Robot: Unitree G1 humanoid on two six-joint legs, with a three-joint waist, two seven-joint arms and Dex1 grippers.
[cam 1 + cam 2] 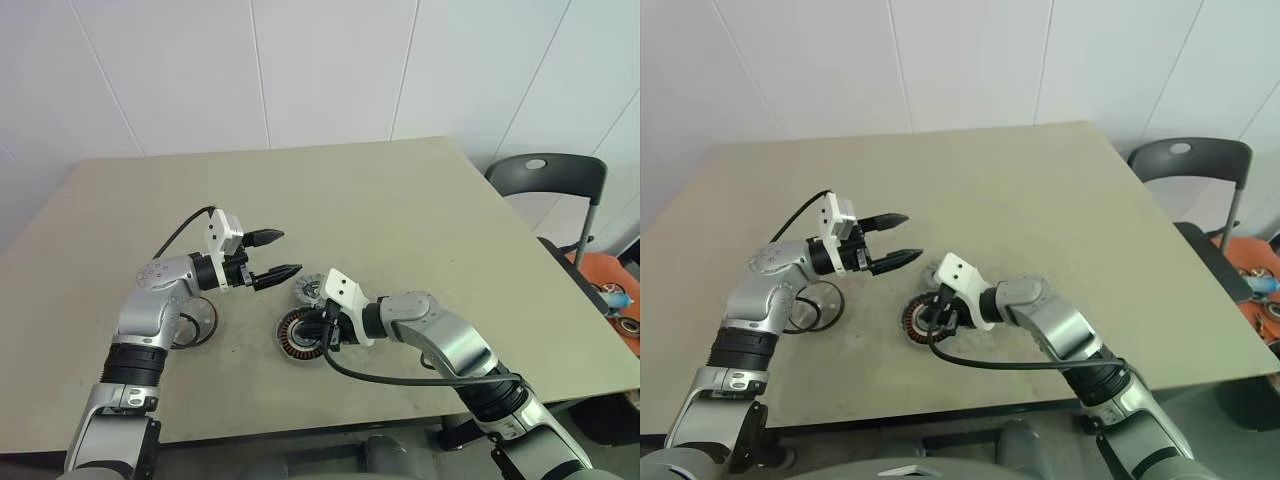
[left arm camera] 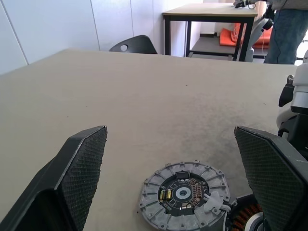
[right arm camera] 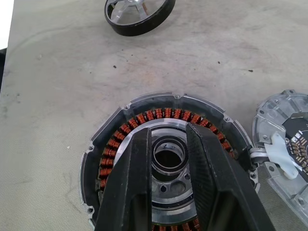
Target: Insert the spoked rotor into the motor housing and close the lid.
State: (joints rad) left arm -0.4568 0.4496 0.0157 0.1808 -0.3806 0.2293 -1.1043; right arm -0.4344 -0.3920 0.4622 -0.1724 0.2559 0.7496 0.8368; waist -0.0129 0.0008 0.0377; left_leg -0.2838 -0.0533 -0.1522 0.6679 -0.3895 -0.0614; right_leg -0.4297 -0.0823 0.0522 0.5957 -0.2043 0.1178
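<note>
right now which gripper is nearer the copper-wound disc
Right. The right gripper is down on the copper-wound disc, its fingers at the centre hub. The left gripper, open, hovers above the table, up and to the left of the disc, apart from it.

The left pincer [image 2: 175,178] stands wide open above the bench [image 2: 144,96], its textured fingers [image 2: 84,166] flanking the lid [image 2: 184,194], which lies flat with its circuit face up. Beside the lid, copper windings of the stator [image 2: 243,219] peek in.
</note>
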